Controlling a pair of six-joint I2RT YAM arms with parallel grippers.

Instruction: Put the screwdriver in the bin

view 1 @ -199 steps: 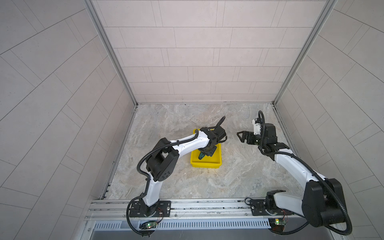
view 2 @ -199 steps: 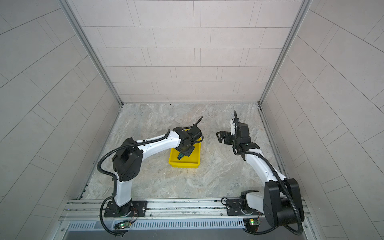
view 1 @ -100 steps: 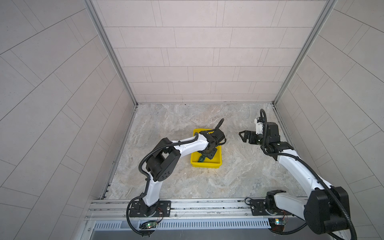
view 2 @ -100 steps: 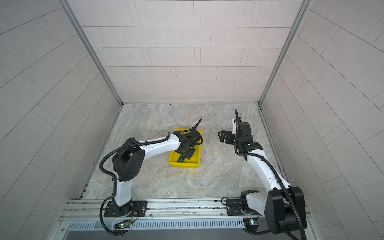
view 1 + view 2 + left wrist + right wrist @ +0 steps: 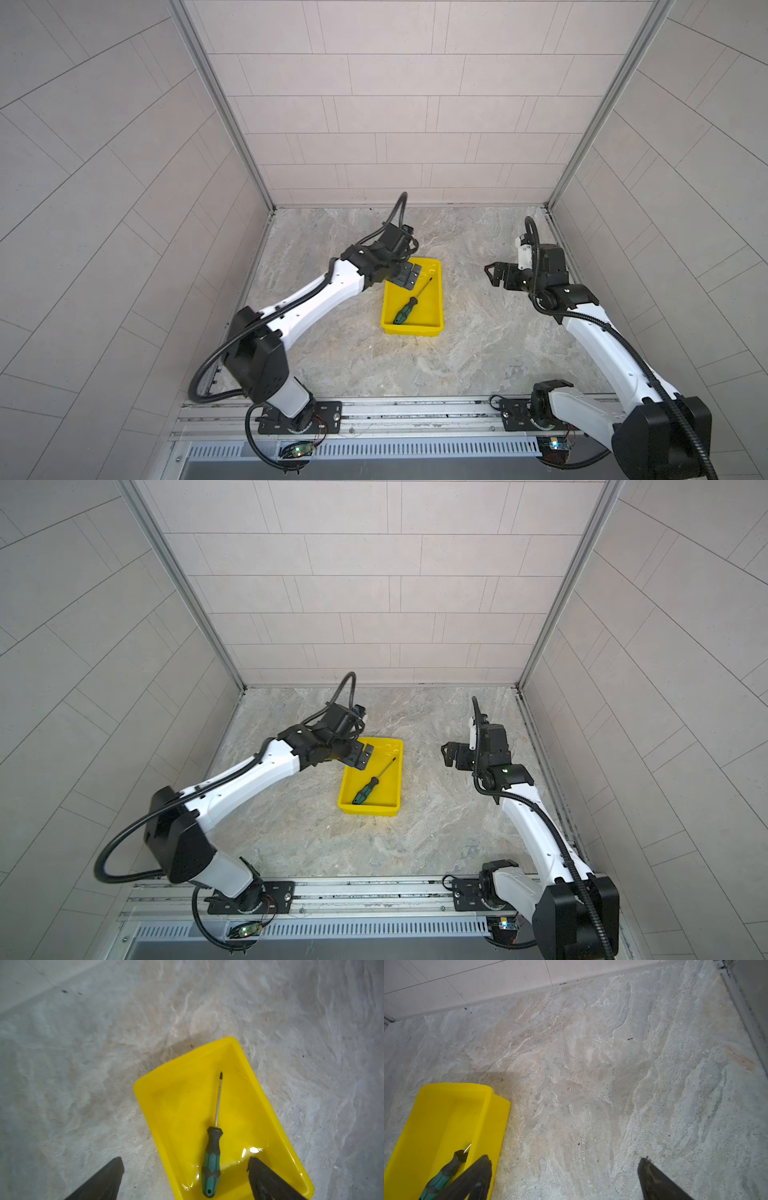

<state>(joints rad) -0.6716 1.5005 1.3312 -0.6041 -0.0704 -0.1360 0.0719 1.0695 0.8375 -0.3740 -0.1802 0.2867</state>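
Now the screwdriver (image 5: 409,308) lies in the bin (image 5: 411,331); the left gripper (image 5: 409,276), wide open and empty, should move left, away from the bin.

The left arm (image 5: 316,295) and right arm (image 5: 602,353) had white link shells and black joint housings. Black corrugated conduit (image 5: 193,386) ran outside each. Black base plates (image 5: 328,413) carried visible screws. The left gripper (image 5: 184,1158) and right gripper (image 5: 565,1157) bore dark, wedge-shaped fingers (image 5: 104,1180).
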